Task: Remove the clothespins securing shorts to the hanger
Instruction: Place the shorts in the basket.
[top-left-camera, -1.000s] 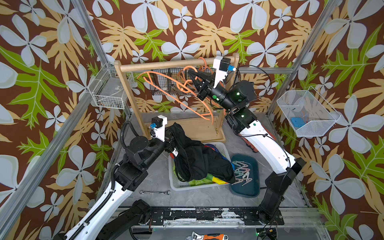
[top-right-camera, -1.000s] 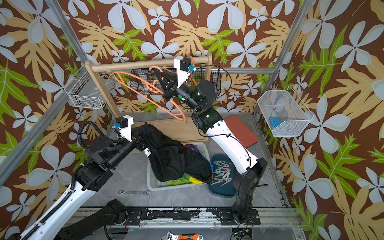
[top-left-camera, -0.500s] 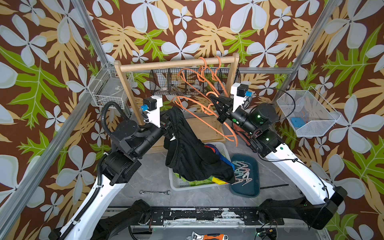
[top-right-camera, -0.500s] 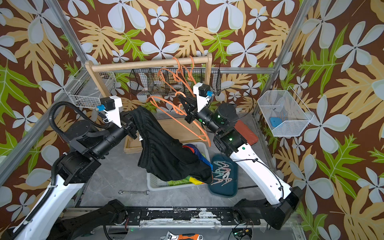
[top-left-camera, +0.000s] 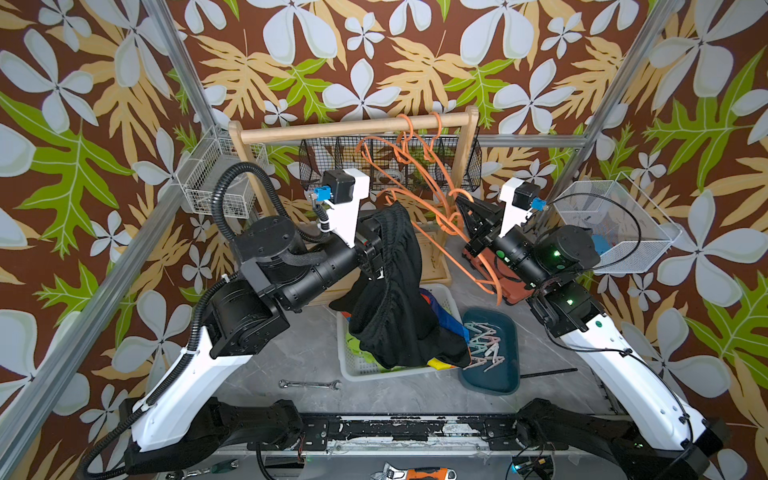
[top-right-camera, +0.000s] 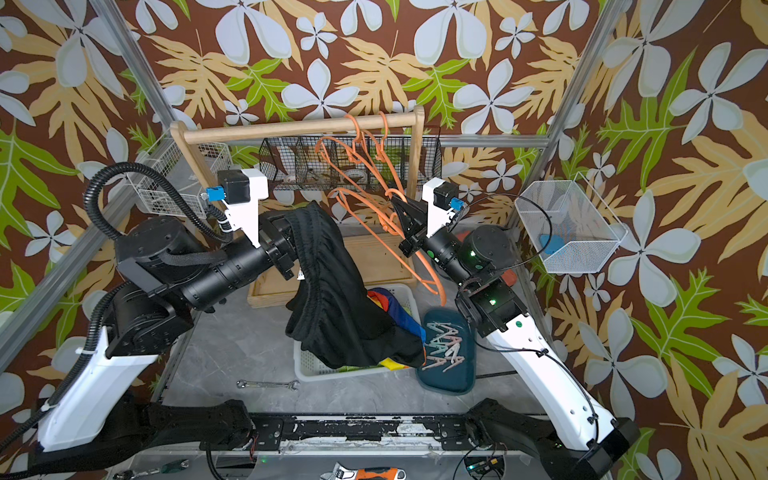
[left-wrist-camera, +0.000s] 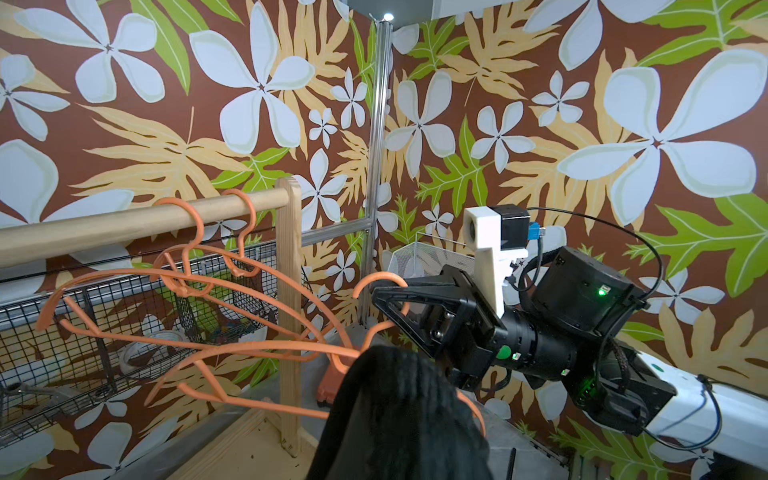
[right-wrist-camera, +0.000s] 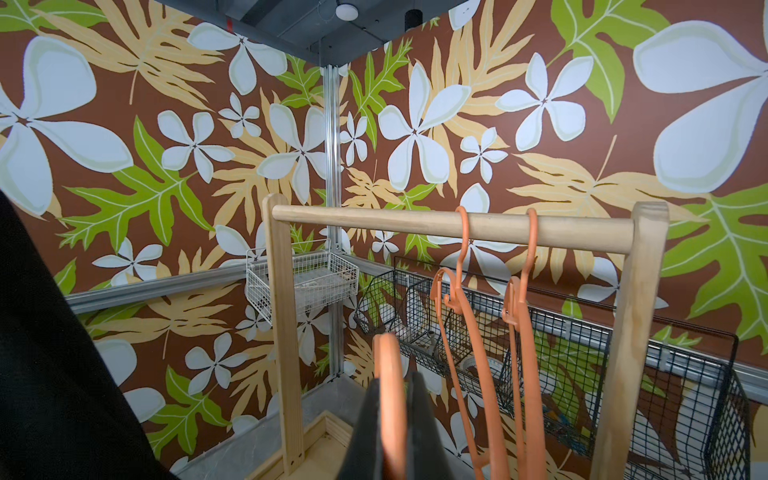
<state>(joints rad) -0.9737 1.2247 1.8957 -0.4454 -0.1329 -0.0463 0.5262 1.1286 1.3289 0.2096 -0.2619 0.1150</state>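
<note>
Clothespins (top-left-camera: 484, 345) heaped in teal tray (top-left-camera: 498, 382) on counter (top-left-camera: 291, 357), near right; left end effector (top-right-camera: 291, 245) clamped on black shorts (top-left-camera: 395, 299), raised, hem trailing into white basket (top-left-camera: 345, 365); right end effector (left-wrist-camera: 380, 297) gripping orange hanger (right-wrist-camera: 388, 361) at hook, just right of them, clear of wooden rail (top-left-camera: 353, 129).

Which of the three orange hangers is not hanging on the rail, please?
The hanger clamped in the right gripper; the other two hangers hang by their hooks on the rail.
</note>
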